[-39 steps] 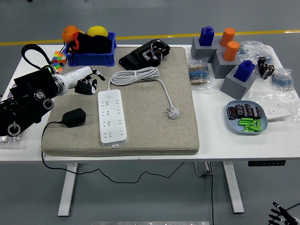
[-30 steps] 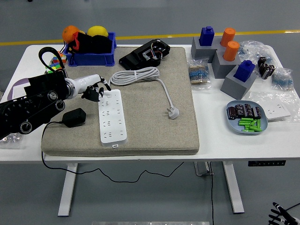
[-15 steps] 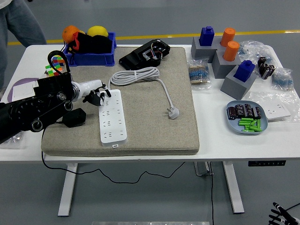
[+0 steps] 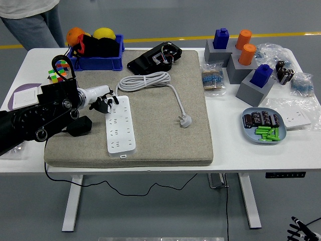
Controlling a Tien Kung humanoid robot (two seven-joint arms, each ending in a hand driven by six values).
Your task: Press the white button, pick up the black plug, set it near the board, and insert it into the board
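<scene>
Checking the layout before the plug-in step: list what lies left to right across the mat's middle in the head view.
Black plug → left hand → power strip → white plug → blue plate, off the mat.

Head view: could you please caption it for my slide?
Left hand at the power strip's far end; black plug lies beside it.

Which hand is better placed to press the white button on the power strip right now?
The left hand. It presses on the far end of the white power strip, beside the black plug. No right arm reaches over the table.
</scene>
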